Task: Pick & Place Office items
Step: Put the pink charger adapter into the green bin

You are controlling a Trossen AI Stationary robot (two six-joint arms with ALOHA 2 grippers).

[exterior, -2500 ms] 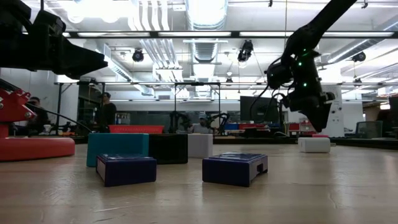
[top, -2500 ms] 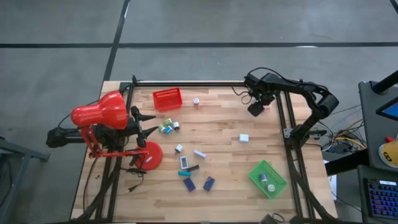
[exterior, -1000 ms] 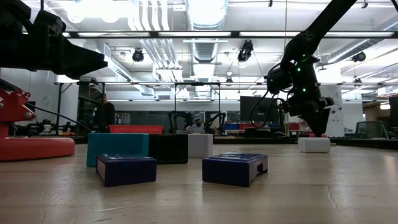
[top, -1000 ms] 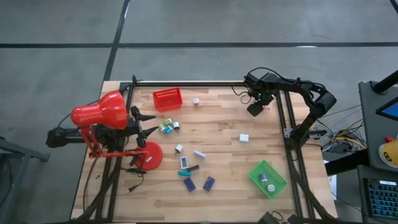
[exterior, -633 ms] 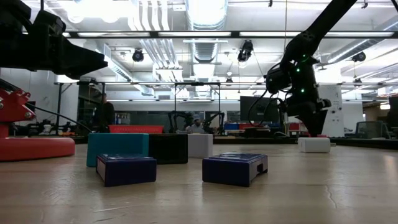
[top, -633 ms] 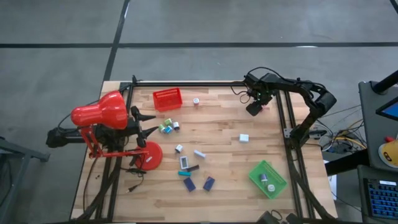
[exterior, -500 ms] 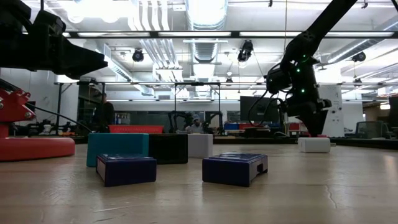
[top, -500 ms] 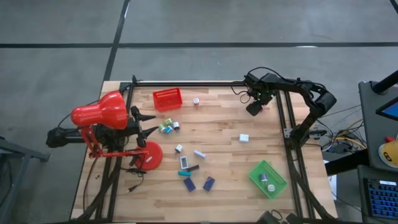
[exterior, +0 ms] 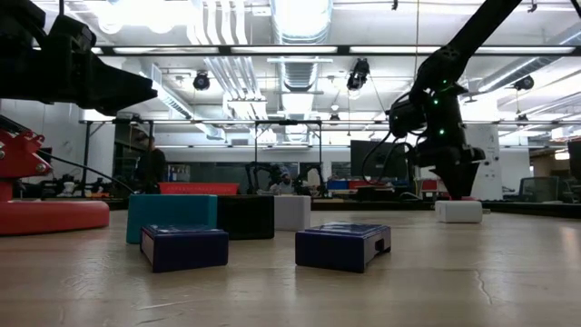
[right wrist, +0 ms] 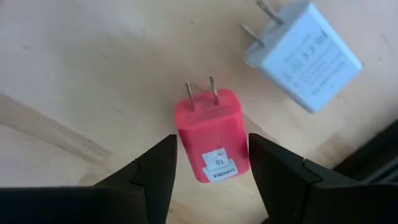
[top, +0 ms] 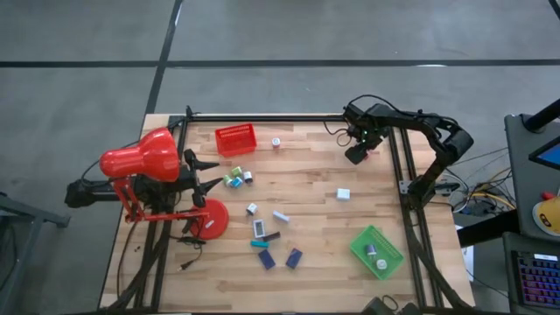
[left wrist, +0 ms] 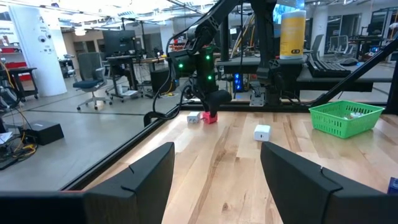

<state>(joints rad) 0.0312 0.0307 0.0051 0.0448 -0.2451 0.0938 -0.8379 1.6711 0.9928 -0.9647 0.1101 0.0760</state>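
High view, left to right: left hand [top: 213,172] is idling open, empty, beside the red lamp [top: 138,159]; right hand [right wrist: 209,163] is straddling, not yet gripping, a pink charger [right wrist: 209,135] at the bench's [top: 315,188] far edge. Probably light, rigid, slick; flat sides look best. White charger [right wrist: 302,53] is crowding nearby.
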